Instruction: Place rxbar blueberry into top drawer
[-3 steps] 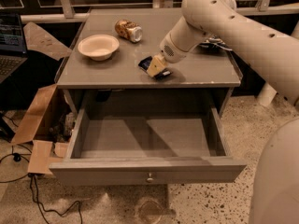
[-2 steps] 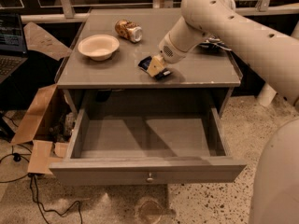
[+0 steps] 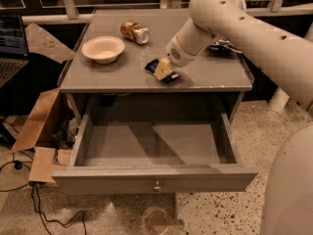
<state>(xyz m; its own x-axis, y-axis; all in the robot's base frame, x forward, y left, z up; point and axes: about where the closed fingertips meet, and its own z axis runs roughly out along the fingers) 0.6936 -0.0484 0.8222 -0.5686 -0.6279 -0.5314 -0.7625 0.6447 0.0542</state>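
Note:
The rxbar blueberry (image 3: 153,66) is a small dark-blue bar lying on the grey cabinet top (image 3: 112,77) near its front edge. My gripper (image 3: 164,70) reaches down from the right and sits on the bar, its pale fingers closed around the middle; the bar's dark ends stick out on both sides. The bar still rests on the cabinet top. The top drawer (image 3: 122,177) is pulled wide open below, with its round knob (image 3: 156,186) at the front centre. Its inside is bare.
A white bowl (image 3: 103,48) and a can on its side (image 3: 134,32) sit on the cabinet top at the back left. A dark item (image 3: 223,46) lies behind my arm. An open cardboard box (image 3: 35,126), a laptop (image 3: 10,48) and floor cables (image 3: 39,204) are at the left.

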